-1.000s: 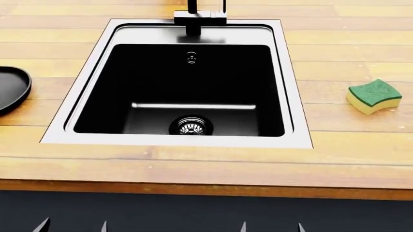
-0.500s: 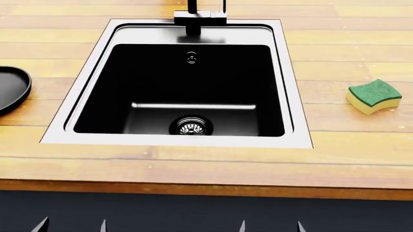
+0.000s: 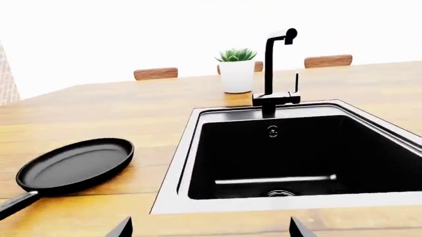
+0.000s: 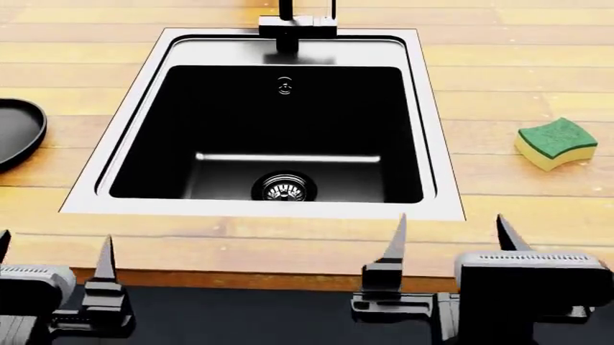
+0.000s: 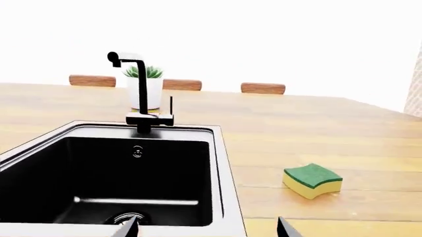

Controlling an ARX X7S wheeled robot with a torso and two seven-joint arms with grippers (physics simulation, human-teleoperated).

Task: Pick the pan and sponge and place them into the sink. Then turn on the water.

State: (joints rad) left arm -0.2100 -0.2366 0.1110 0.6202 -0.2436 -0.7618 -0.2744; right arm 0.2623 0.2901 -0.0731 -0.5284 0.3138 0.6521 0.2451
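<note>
both arms up at the counter edge, nothing picked yet

the sink (image 4: pixel 436 129) sits in the middle of the wooden counter (image 4: pixel 287 248), basin bare down to the drain (image 4: pixel 284 187), so neither item has gone in. the pan (image 4: pixel 17 129) lies flat on the counter to the left of the sink, well apart from its rim and cut by the head view's left edge; the left wrist view shows its whole body, with its handle (image 3: pixel 17 203) pointing toward the near edge. the sponge (image 4: pixel 556 143) lies green side up on the right, also clear of the rim. that layout probably explains the arms: one on each side, each facing its own object.

the left gripper (image 4: pixel 53 269) hangs at the near left counter edge, its fingers apart and holding nothing. the right gripper (image 4: pixel 449 241) stands at the near edge, right of centre, jaws spread and empty, lined up more with the sink's right rim than with the sponge. the faucet (image 5: pixel 140 94) rises at the far rim, untouched, with a potted plant (image 3: pixel 236 69) behind it.

against the frame half a second back, only small finger tips poked up at the bottom; now both grippers have risen well into view and reach the counter edge. pan and sponge have not shifted.
</note>
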